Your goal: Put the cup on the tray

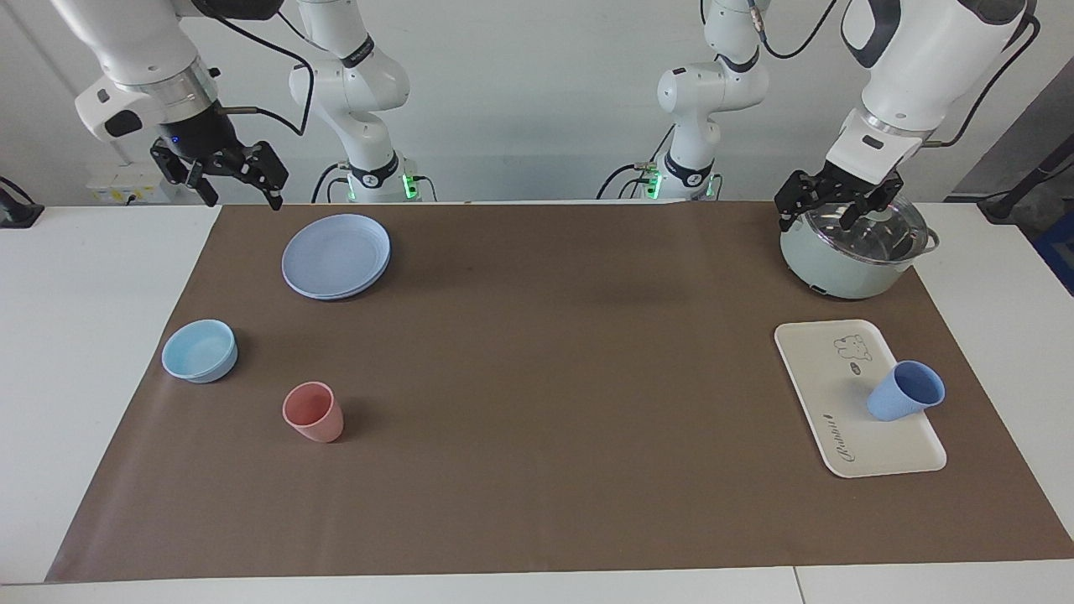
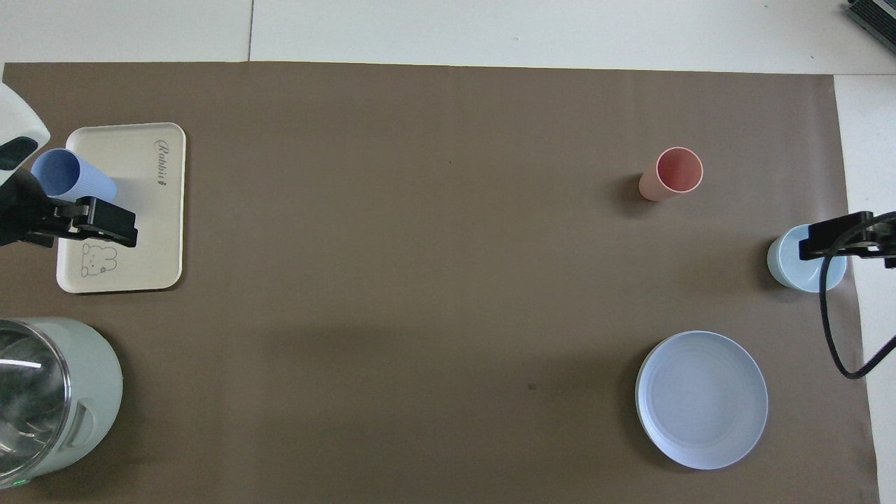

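The cup (image 1: 905, 391) stands on the tray (image 1: 826, 403), upright, at the tray's edge toward the left arm's end of the table; in the facing view it sits at about 4 o'clock from the mat's centre. The left gripper (image 1: 832, 205) hangs free near the tray, nothing in it, fingers spread apart. The right gripper (image 1: 225, 178) waits raised at 10 o'clock, also spread and empty. The overhead view shows the left gripper's finger overlapping the tray beside the cup; the facing view shows it well above. The pink cup (image 1: 314, 411), bowl (image 1: 200, 351) and blue plate (image 1: 336, 255) lie toward the right arm's end.
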Controlling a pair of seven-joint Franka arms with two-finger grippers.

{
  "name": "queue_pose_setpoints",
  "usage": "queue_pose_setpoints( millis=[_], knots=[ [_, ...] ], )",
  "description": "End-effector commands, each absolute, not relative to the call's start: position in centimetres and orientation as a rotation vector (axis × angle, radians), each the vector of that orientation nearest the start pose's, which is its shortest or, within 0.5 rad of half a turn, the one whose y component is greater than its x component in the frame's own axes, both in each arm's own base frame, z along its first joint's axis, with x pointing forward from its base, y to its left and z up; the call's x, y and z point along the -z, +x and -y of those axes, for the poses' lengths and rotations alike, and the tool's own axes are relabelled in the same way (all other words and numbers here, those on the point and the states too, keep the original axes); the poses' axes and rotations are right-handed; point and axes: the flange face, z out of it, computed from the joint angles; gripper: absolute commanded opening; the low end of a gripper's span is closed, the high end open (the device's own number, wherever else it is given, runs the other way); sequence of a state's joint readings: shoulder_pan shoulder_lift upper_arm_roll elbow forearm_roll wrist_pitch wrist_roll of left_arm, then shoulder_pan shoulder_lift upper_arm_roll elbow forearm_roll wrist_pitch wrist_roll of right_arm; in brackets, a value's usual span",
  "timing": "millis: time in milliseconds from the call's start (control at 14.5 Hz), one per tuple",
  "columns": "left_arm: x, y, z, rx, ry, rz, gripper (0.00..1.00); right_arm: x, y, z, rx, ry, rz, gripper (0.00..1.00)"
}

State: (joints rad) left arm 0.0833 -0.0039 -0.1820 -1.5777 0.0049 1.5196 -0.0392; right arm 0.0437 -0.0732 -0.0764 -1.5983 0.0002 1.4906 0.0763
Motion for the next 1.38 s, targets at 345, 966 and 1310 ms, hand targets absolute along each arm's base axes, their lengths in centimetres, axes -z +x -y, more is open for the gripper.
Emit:
queue_pose_setpoints(
  millis=[345, 966, 1310],
  knots=[
    [-62.0, 54.9, 4.2, -0.007, -3.117, -0.051, 1.00, -62.3, 53.3, 1.4, -0.086, -3.174, -0.140, 1.00],
    [-61.8, 54.9, 4.5, -0.006, -3.119, -0.082, 1.00, -62.9, 52.9, 1.0, -0.075, -3.138, -0.147, 1.00],
    [-61.8, 54.8, 4.2, -0.004, -3.117, -0.127, 1.00, -63.1, 52.9, 1.0, -0.065, -3.139, -0.145, 1.00]
  ],
)
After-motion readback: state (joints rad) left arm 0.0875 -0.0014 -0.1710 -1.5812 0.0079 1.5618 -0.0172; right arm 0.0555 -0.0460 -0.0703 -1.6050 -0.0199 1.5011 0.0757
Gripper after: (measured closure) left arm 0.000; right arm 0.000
